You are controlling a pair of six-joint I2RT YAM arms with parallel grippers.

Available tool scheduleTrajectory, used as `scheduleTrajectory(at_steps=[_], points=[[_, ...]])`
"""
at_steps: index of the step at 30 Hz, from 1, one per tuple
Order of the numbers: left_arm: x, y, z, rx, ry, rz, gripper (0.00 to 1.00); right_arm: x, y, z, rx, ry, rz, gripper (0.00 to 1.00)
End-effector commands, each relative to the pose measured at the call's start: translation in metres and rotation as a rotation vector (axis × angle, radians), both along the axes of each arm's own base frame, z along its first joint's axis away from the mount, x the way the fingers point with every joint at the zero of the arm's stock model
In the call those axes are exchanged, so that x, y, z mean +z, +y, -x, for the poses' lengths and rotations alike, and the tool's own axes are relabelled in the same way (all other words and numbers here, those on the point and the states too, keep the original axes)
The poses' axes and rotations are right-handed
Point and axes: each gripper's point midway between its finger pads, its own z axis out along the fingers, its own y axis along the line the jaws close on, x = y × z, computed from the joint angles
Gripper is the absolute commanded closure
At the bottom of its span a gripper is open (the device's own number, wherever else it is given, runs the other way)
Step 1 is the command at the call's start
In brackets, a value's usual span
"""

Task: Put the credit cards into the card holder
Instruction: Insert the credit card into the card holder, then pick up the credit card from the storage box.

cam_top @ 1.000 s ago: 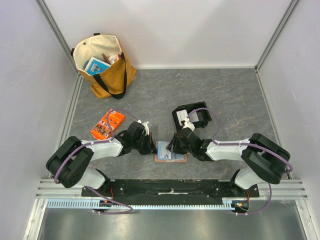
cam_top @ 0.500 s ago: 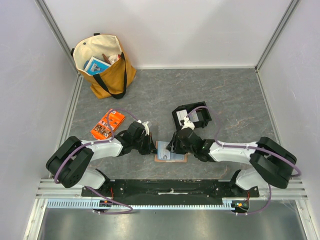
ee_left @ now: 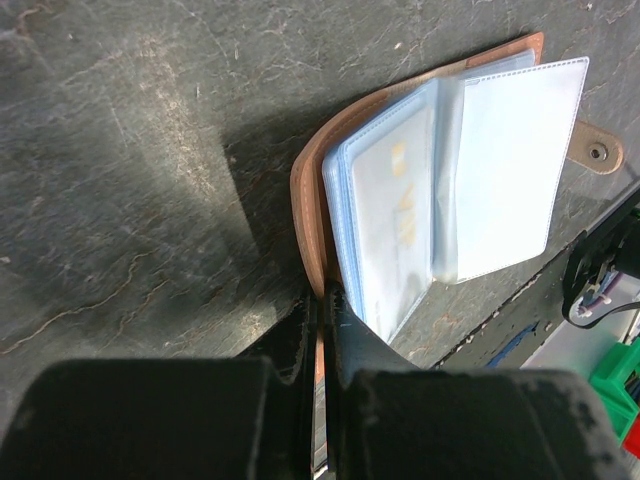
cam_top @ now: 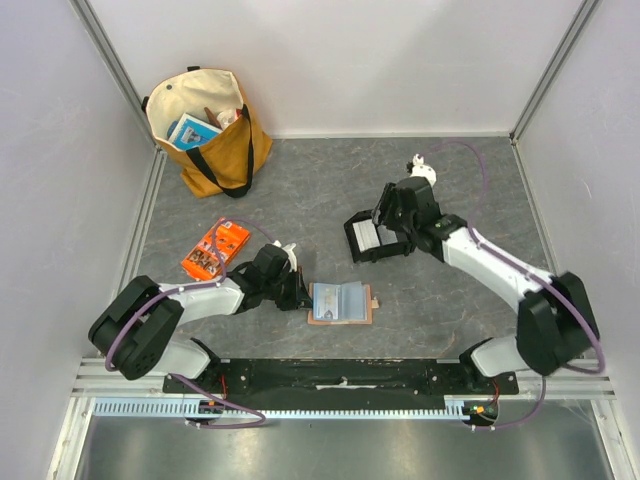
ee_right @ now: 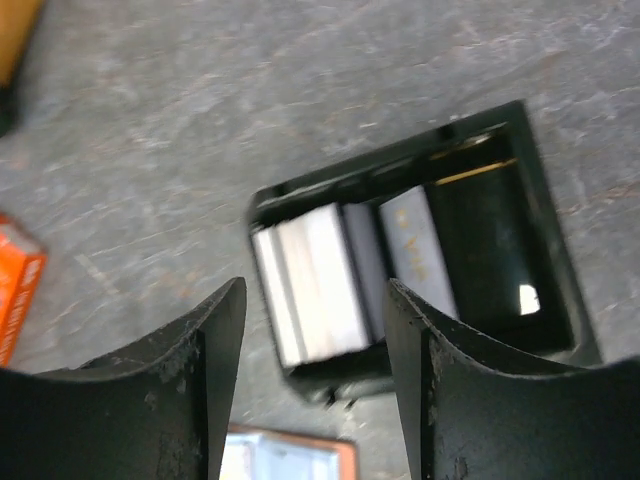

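Since a second ago, the right gripper [cam_top: 388, 222] has been swung away from the card holder [cam_top: 341, 301] and is now held over the black tray [cam_top: 352, 232]. From above, the card holder is seen lying open on the table, with the left gripper [cam_top: 303, 295] at its left edge.

From the left wrist, its brown cover is seen pinched tight between the two fingers [ee_left: 340, 320].

From the right wrist, the fingers [ee_right: 190, 400] are spread wide above the tray. The picture is blurred, but pale credit cards [ee_right: 320, 290] seem to be stood in one half of it.
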Motion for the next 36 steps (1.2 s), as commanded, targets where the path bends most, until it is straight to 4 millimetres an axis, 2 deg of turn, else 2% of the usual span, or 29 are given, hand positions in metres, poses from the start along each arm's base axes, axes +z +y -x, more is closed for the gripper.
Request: scheduleTrajectory(at_steps=[1,6,16,19,22,26,29,36], points=[[-0.020,0.021,0.014,0.009,0.039,-0.102,0.98,-0.036,-0.018,-0.021,0.077,0.137,0.078,0.35],[-0.021,0.022,0.013,0.008,0.038,-0.104,0.98,-0.059,-0.007,-0.033,0.147,0.196,0.039,0.32],[-0.024,0.021,0.012,0.006,0.045,-0.114,0.98,-0.078,0.010,-0.037,0.198,0.227,-0.028,0.29],[-0.024,0.021,0.012,0.004,0.046,-0.120,0.98,-0.069,0.002,-0.037,0.155,0.203,-0.012,0.28],[-0.024,0.022,0.012,0.009,0.044,-0.122,0.98,-0.058,-0.019,-0.042,0.072,0.164,0.055,0.26],[-0.025,0.022,0.011,0.004,0.050,-0.125,0.98,-0.036,-0.024,-0.048,0.063,0.111,0.081,0.26],[-0.024,0.021,0.011,0.007,0.050,-0.123,0.98,-0.030,-0.019,-0.048,0.087,0.104,0.061,0.25],[-0.023,0.020,0.010,0.008,0.049,-0.121,0.98,-0.051,0.006,-0.040,0.168,0.158,-0.048,0.25]])
